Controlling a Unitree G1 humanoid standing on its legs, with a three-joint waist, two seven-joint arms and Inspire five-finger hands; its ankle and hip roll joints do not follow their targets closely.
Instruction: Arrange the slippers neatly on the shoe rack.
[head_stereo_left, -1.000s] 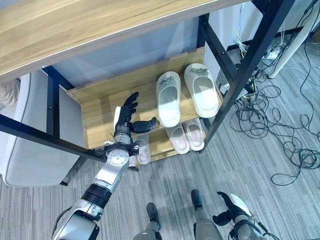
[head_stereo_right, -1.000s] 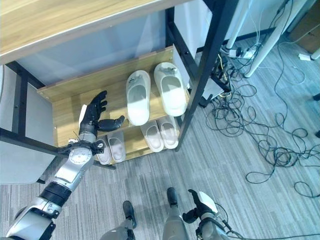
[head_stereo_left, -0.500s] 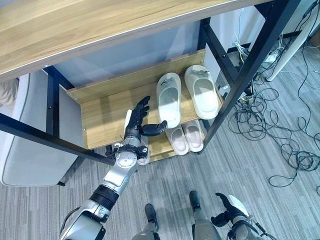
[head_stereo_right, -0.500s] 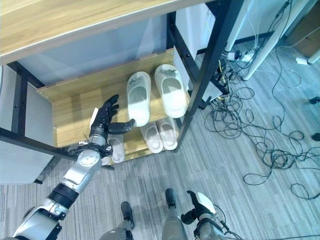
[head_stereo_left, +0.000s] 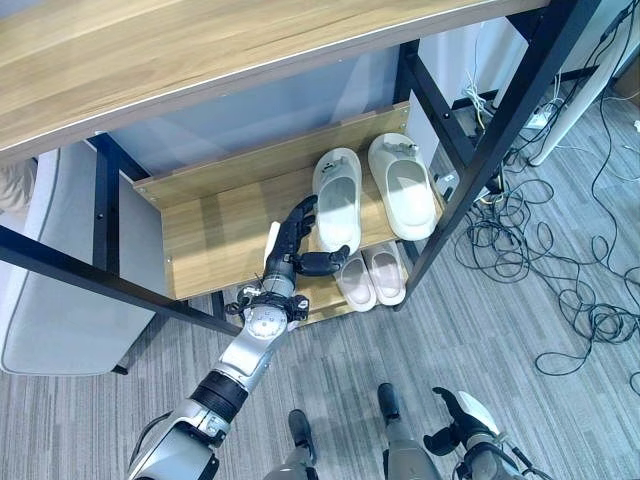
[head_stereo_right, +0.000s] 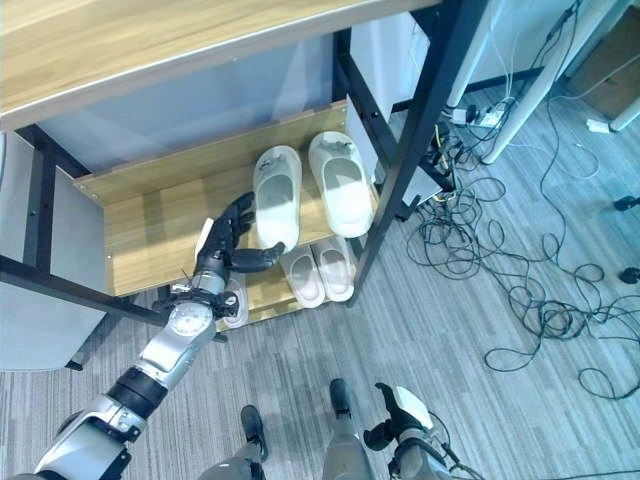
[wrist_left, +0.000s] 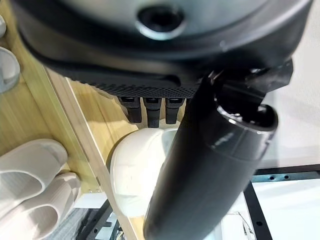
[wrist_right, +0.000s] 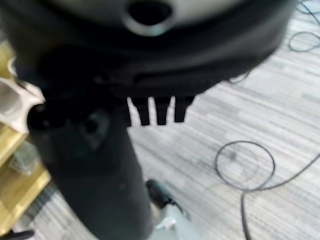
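Two robot hands are ours to account for. Our left robot hand (head_stereo_left: 297, 243) reaches onto the middle shelf (head_stereo_left: 215, 230) with fingers straight and thumb spread, beside the heel of the left large slipper (head_stereo_left: 336, 198), apparently to nudge or square it against its partner, the right large slipper (head_stereo_left: 402, 185). Whether the fingers actually touch the slipper we cannot tell; in the left wrist view its white heel sits just past the fingertips. Our right robot hand (head_stereo_left: 462, 418) hangs low near the floor, open and idle. Both large slippers lie side by side, toes toward the back, already fairly neat. On the lower shelf, a small pair of slippers (head_stereo_left: 370, 276) sits partly hidden under the shelf edge, and another slipper behind our wrist is mostly covered.
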